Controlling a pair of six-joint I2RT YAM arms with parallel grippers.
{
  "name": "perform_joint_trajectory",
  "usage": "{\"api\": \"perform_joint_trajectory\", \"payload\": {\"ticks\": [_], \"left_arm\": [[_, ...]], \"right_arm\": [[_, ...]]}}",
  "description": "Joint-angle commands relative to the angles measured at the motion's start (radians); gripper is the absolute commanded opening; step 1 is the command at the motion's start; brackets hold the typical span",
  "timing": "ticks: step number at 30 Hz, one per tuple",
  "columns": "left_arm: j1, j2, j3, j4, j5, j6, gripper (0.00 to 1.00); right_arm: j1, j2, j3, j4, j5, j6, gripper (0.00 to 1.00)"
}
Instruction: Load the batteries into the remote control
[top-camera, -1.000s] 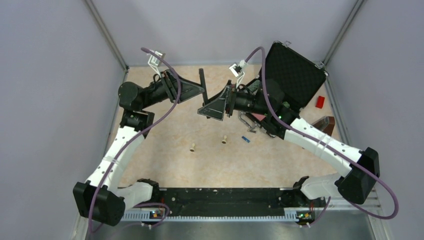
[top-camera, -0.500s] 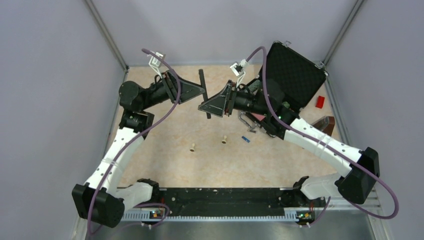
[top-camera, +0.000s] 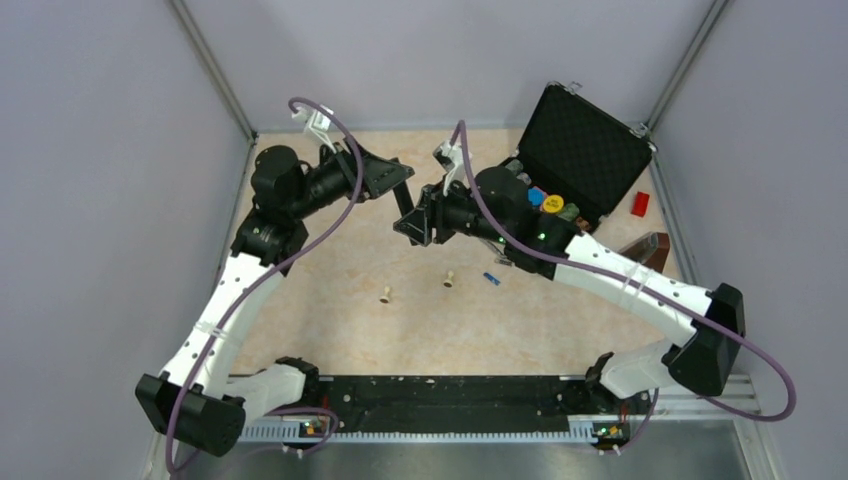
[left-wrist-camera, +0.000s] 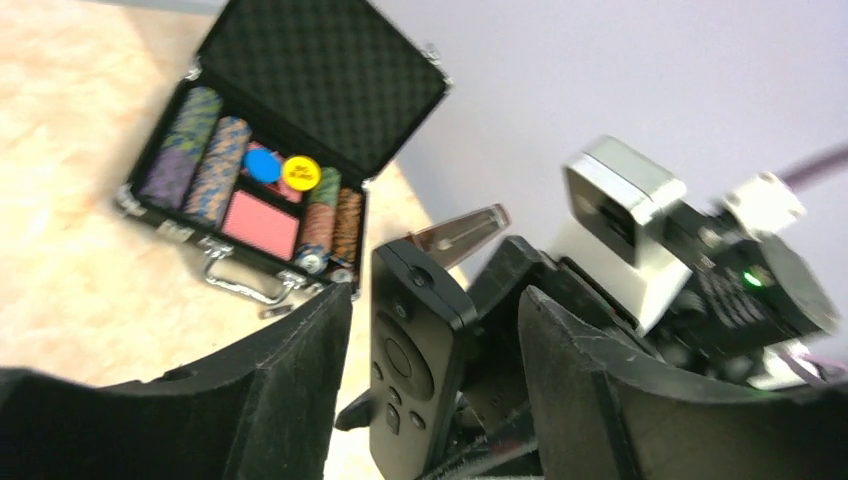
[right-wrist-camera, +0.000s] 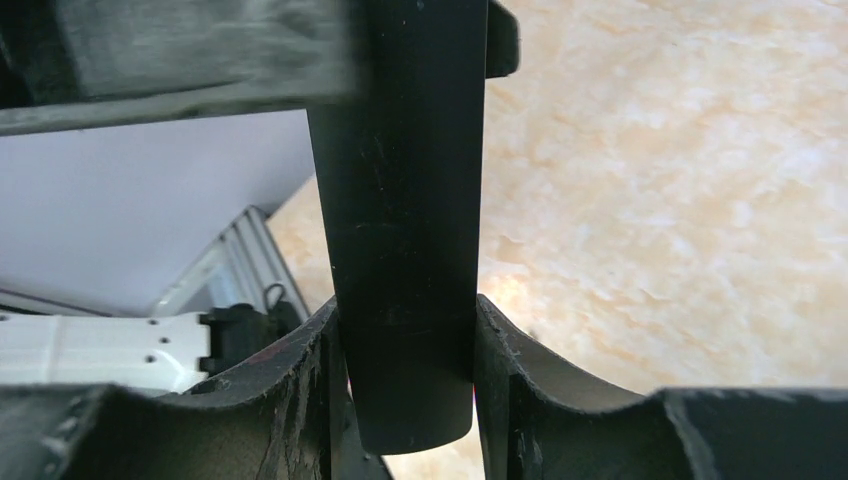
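Fingers (right-wrist-camera: 300, 390) of the right gripper (right-wrist-camera: 405, 400) were closed on the remote control (right-wrist-camera: 400, 220). They pinched it across its width and held it off the table, up and to the left of the open chip case (top-camera: 585, 150). The left gripper (left-wrist-camera: 435, 400) faced the remote from the other side with its fingers (left-wrist-camera: 290, 380) spread. They straddled the button face with a gap showing on at least one side, so they gripped nothing.

This pairing looked like one arm steadying the remote so the other could take hold or work at the back cover. The plain dark back in the right wrist view did not show whether that cover was on.

One blue battery (top-camera: 491, 279) lay on the table in front of the chip case, toward its left end, not yet loaded. A second, dark battery lay by the case's handle. Two beige pegs (top-camera: 450, 281) stood further left of the case, beyond the batteries.

The chip case had its foam-lined lid raised. Inside were rows of stacked chips (left-wrist-camera: 205, 155), with a loose blue chip and a yellow one lying on top, and a pink block.
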Motion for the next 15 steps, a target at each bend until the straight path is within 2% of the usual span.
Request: {"api": "perform_joint_trajectory", "payload": {"ticks": [1,5,13,15], "left_arm": [[-0.026,0.04,0.062,-0.206,-0.17,0.107,0.64],[-0.043,0.045,0.047,-0.229,-0.198,0.118,0.56],[-0.054,0.094,0.052,-0.348,-0.214,0.178,0.54],[-0.053,0.11,0.057,-0.359,-0.194,0.179,0.51]], "right_arm": [[0.035,0.029,0.076,-0.076,0.161,-0.113,0.38],[0.038,0.045,0.08,-0.083,0.211,-0.121,0.38],[0.038,0.083,0.116,-0.1,0.227,-0.144,0.37],[0.038,0.094,0.13,-0.105,0.215,-0.149,0.37]]}}
